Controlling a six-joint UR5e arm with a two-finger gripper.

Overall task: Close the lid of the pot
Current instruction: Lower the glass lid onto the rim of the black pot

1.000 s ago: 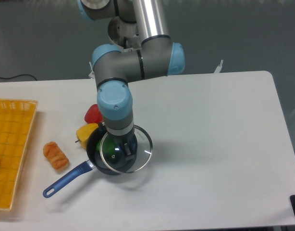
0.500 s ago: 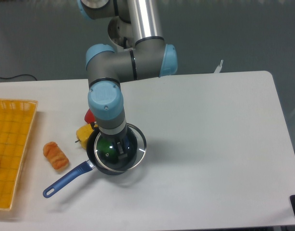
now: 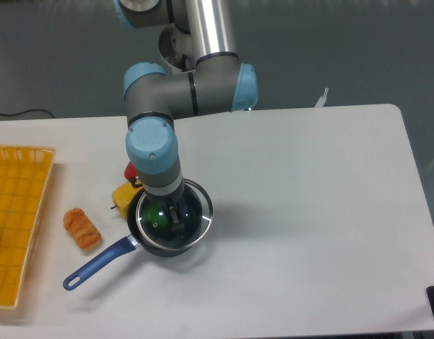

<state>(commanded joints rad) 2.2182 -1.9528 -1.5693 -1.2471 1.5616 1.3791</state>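
From the left I see a yellow basket (image 3: 19, 212), then an orange pastry (image 3: 82, 228), then yellow (image 3: 125, 195) and red (image 3: 132, 170) toy foods. Beside them sits the pot (image 3: 150, 240), blue handle pointing lower left. The lid (image 3: 196, 215) lies over its rim. My gripper (image 3: 173, 214) points down at the lid's centre; I cannot tell whether its fingers pinch the knob.

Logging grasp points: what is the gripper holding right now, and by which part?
The gripper holds the lid from above at its centre, apparently by the knob, just over the pot.

Even overhead light, soft shadows, slightly blurry
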